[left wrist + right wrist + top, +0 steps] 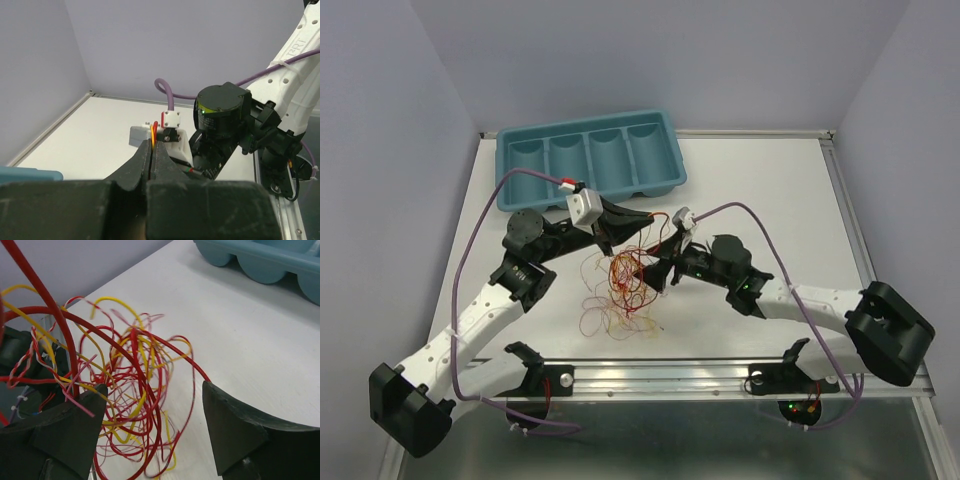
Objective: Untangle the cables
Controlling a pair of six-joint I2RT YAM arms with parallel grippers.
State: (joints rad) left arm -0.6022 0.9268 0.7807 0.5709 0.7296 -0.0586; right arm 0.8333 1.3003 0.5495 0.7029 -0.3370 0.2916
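Tray (588, 160), four compartments, sits back-left on worktop (750, 170). Cables (620, 290) lie outside it, tangled mid-worktop between your two arms. Your left gripper (152, 147) is clenched on red and yellow strands. Your right gripper (154, 387) is released, jaws wide around tangle.

This was a robotics lab test cell. A bare white table (760, 180) stood boxed in by plain lavender walls (650, 50). Two white-and-black arms, left (480, 315) and right (810, 300), were bolted to a metal rail (660, 375) at its near edge. A teal tray (582, 122) sat at the back.
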